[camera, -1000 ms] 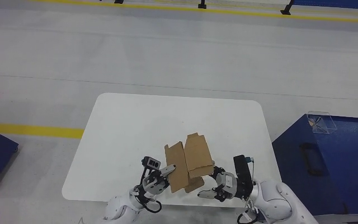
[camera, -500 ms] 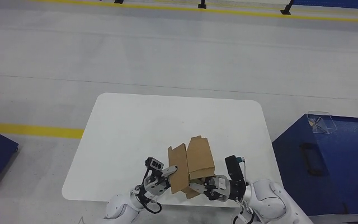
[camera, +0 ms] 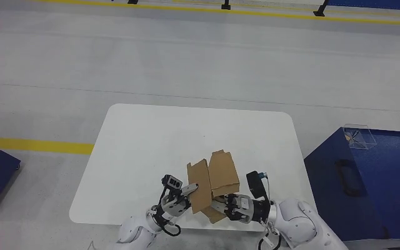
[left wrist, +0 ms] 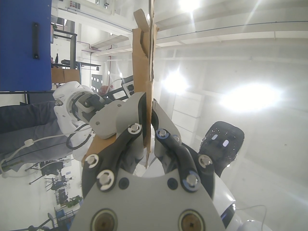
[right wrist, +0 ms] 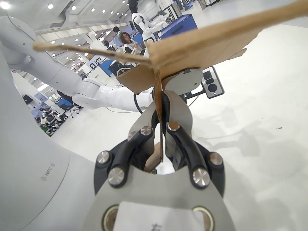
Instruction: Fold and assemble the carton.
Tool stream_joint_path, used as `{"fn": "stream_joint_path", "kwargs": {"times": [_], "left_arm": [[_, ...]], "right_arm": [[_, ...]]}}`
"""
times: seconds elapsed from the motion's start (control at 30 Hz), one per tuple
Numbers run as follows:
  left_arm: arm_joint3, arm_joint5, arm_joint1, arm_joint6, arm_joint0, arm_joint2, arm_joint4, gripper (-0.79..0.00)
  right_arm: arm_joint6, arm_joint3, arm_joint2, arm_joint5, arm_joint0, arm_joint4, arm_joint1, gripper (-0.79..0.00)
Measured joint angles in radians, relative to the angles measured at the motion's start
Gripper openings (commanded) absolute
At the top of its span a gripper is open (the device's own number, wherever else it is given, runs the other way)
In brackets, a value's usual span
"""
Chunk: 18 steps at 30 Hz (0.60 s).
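Gripping the carton (camera: 212, 181) above the table (camera: 156, 144); left claw (left wrist: 149, 104) clamped on its edge; right claw (right wrist: 161, 96) likewise.

Right gripper (right wrist: 160, 102), seen from its own wrist. Its two fingers (right wrist: 180, 111) are closed on a thin flap of the carton (right wrist: 192, 49), with the cardboard edge pinched between them and running in toward the gripper's base. Beyond the grasp the carton spreads into brown panels: one broad panel reaching out over the white table (right wrist: 252, 126), one narrow panel seen nearly edge-on, and a smaller flap folded at their junction. Just behind the carton sit a grey plate (right wrist: 185, 80) and a black camera module (right wrist: 212, 84). The white left arm (right wrist: 103, 94) extends from behind the carton. A small dark speck (right wrist: 279, 128) lies on the table, well apart from the carton.
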Motion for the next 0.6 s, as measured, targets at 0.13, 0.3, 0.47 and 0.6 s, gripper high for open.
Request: {"fn": "stream_joint_path", "kwargs": {"times": [0.13, 0.3, 0.47, 0.6], "left_arm": [[0.02, -0.02, -0.002, 0.024, -0.005, -0.015, 0.011, 0.0], [0.125, -0.079, 0.005, 0.086, -0.016, -0.096, 0.007, 0.0], [0.244, -0.104, 0.019, 0.085, -0.029, -0.213, -0.071, 0.0], [0.251, -0.156, 0.03, 0.083, -0.032, -0.289, -0.07, 0.0]], "right_arm": [[0.101, 0.024, -0.024, 0.053, 0.011, 0.123, 0.007, -0.785], [0.304, 0.051, -0.019, 0.141, 0.063, 0.332, 0.023, -0.785], [0.394, 0.063, 0.007, 0.17, 0.068, 0.404, 0.035, -0.785], [0.447, 0.055, 0.008, 0.192, 0.072, 0.4, 0.04, -0.785]]}}
